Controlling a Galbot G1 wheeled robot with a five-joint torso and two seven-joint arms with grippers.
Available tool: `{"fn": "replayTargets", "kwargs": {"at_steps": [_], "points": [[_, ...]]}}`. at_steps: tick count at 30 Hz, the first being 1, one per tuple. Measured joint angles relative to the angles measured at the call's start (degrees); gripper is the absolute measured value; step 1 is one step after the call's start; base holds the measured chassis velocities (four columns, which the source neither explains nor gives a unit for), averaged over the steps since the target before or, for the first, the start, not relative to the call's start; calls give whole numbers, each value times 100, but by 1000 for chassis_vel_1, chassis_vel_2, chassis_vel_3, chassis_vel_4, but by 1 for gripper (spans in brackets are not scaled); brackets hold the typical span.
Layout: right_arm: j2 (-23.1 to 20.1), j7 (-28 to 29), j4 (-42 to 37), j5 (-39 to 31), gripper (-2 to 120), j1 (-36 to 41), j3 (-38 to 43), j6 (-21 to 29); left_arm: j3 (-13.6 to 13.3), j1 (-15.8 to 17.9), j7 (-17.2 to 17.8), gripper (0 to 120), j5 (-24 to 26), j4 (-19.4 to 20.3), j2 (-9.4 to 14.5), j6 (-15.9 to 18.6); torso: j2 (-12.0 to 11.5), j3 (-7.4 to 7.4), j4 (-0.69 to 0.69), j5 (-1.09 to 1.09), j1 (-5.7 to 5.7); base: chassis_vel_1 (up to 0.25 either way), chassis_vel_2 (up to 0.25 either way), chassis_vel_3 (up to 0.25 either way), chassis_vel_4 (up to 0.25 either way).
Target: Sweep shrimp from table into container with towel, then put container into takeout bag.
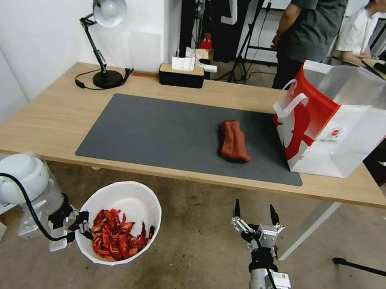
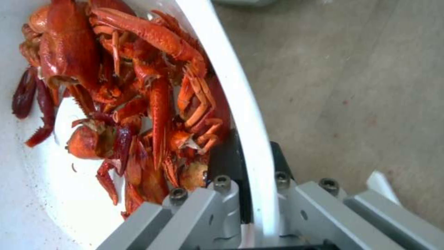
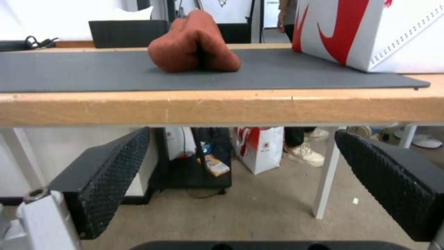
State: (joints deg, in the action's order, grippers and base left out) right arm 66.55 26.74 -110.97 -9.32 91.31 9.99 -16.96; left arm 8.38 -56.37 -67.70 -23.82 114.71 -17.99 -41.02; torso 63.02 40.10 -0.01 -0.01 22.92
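Two grippers low before table: left clamped on bowl rim, off the near edge, shrimp inside; right spread wide, holding nothing. Towel on mat, left of bag, not touching.

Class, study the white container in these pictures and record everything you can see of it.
The container is a round, deep, plain white bowl with a thin rim, tilted slightly. It hangs over the floor, below and in front of the table edge, off the mat. The left gripper is shut on its rim, one finger inside the wall and one outside. Red-orange shrimp lie piled inside against the gripped side.
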Motion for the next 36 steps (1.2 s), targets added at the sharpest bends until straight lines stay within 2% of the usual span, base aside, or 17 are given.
{"fn": "replayTargets", "kwargs": {"at_steps": [1,3,4,9,11,12,15,16,19,21,23,30,32,33,34,35,36], "points": [[0,0,0,0,100,0,0,0,0,0,0,0,0,0,0,0,0,0,0,0,0,0,0,0,0],[2,-30,30,8,100,68,2,-56,46,166,204,0,292,269,293,213,0,0,0,2,0,0,0,0,0],[2,-30,30,8,100,68,2,-56,46,166,204,0,292,269,293,213,0,0,0,2,0,0,0,0,0],[-9,-41,16,21,100,101,3,-73,160,313,302,0,910,444,541,511,0,0,1,1,0,0,0,0,0],[-16,-43,-5,71,100,113,-7,-78,250,566,575,0,1510,464,763,834,0,0,1,1,0,0,0,0,0],[-16,-43,-5,71,100,113,-7,-78,250,566,575,0,1510,464,763,834,0,0,1,1,0,0,0,0,0],[6,-47,4,132,100,135,-60,-95,240,893,890,0,1825,385,847,1122,0,0,1,1,0,0,0,0,0],[6,-47,4,132,100,135,-60,-95,240,893,890,0,1825,385,847,1122,0,0,1,1,0,0,0,0,0],[48,-60,41,197,100,140,-128,-114,56,1281,1281,0,2230,61,763,1422,0,0,2,0,0,0,0,0,0],[60,-61,43,213,100,151,-131,-119,19,1344,1323,0,2298,5,737,1449,0,0,2,0,0,0,0,0,0],[124,-63,48,275,100,207,-144,-131,-160,1587,1590,0,2654,-325,590,1564,0,0,0,0,0,0,0,0,0],[180,-65,50,346,100,238,-156,-134,-365,1809,1790,0,2913,-637,375,1634,0,0,1,0,0,0,0,0,0],[216,-65,48,399,100,266,-158,-134,-778,2220,1846,0,3005,-801,204,1678,0,0,3,1,0,0,0,0,0],[216,-65,48,399,100,266,-158,-134,-778,2220,1846,0,3005,-801,204,1678,0,0,3,1,0,0,0,0,0],[225,-65,44,412,100,277,-159,-134,-987,2417,1842,0,3005,-847,158,1678,0,0,2,0,0,0,0,0,0],[233,-65,41,426,100,297,-156,-134,-1308,2723,1840,0,3017,-916,77,1689,0,0,1,1,0,0,0,0,0],[233,-65,41,426,100,297,-156,-134,-1308,2723,1840,0,3017,-916,77,1689,0,0,1,1,0,0,0,0,0]]}}
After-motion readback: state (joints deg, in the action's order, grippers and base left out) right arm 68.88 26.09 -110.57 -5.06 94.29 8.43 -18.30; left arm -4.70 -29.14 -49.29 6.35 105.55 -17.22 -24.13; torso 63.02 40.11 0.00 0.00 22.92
